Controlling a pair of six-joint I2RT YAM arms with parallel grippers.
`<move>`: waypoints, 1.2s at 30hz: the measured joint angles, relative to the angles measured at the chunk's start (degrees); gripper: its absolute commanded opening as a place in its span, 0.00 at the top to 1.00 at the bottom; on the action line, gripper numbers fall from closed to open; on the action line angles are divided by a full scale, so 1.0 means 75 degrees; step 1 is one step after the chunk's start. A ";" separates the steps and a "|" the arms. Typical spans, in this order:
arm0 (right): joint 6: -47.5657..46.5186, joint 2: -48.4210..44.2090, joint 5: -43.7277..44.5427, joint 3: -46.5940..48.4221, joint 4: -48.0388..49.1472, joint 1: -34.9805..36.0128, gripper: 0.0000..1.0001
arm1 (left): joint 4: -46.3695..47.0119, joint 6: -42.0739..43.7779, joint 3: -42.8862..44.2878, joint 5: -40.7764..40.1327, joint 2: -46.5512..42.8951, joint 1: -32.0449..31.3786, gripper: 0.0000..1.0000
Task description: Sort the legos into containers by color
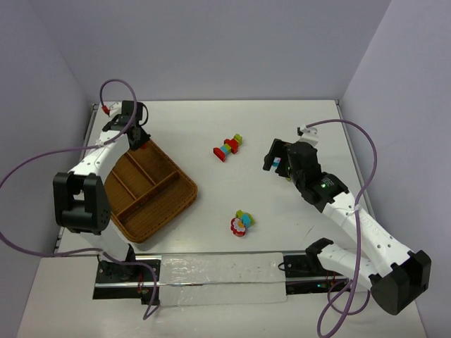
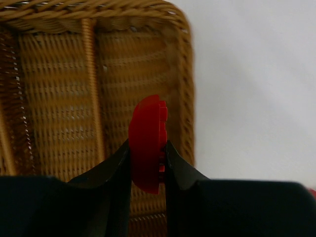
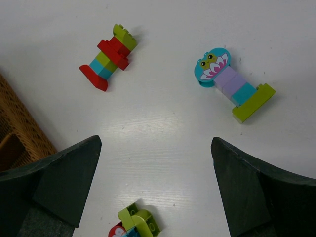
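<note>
I had my left gripper (image 2: 147, 146) pinched on a red brick (image 2: 148, 118). The jaws pressed its flat faces, so it stood on edge between them with its rounded end pointing away. I held it over the wicker tray (image 2: 185, 89), above the narrow compartment that runs just inside the outer rim near the far corner, since I judged red belonged there. In the left wrist view that compartment showed only weave. The brick sat between the divider and the rim, so a release looked likely to drop it inside and not on the surface. I could not tell how high it hung.

My right gripper (image 3: 155, 148) was spread wide and empty above bare white surface, well apart from the tray. Around it lay three joined stacks: a red, green and teal one (image 3: 109, 57), one with a teal flower face, purple, teal and a green base (image 3: 232, 84), and a green and red cluster (image 3: 136, 224) at the near edge of its view. I judged it was poised that way to choose the next stack, and those bricks would need pulling apart before sorting.
</note>
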 measured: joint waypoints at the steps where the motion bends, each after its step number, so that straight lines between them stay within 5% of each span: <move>1: -0.0001 -0.0002 0.0050 0.0000 -0.0001 0.0000 0.00 | -0.0001 0.0019 0.0003 0.0045 0.0183 0.0147 1.00; 6: -0.0036 -0.0013 0.0281 -0.0006 0.0000 0.0000 0.00 | -0.0039 0.0057 0.0111 0.0217 0.0780 0.0701 0.98; 8: -0.0035 -0.0006 0.0290 -0.0006 0.0000 0.0000 0.00 | -0.0024 0.0062 0.0166 0.0229 0.0897 0.0709 0.89; 10: -0.0033 0.0012 0.0288 -0.0006 0.0000 0.0000 0.00 | -0.0005 0.0081 0.0170 0.0256 0.0950 0.0677 0.54; 11: -0.0032 0.0025 0.0282 -0.0006 0.0001 0.0000 0.00 | 0.0005 0.0098 0.0170 0.0271 0.0962 0.0659 0.49; 12: -0.0034 0.0045 0.0274 -0.0006 0.0003 0.0000 0.00 | 0.0020 0.0130 0.0170 0.0296 0.0969 0.0652 0.25; 15: -0.0039 0.0123 0.0246 -0.0006 0.0006 0.0000 0.00 | 0.0096 0.0200 0.0167 0.0382 0.0969 0.0645 0.10; 23: -0.0044 0.0284 0.0182 -0.0006 -0.0001 0.0000 0.00 | 0.0150 0.0526 0.0106 0.0303 0.0500 0.0009 0.12; 30: -0.0192 0.0122 -0.0255 -0.0141 0.0132 0.0000 0.00 | 0.0413 0.0750 -0.0423 0.0446 -0.1172 -0.2560 0.13; 36: -0.0235 -0.0112 -0.0379 -0.0189 0.0124 0.0000 0.00 | 0.0693 0.0683 -0.1132 0.0682 -0.1379 -0.4477 0.14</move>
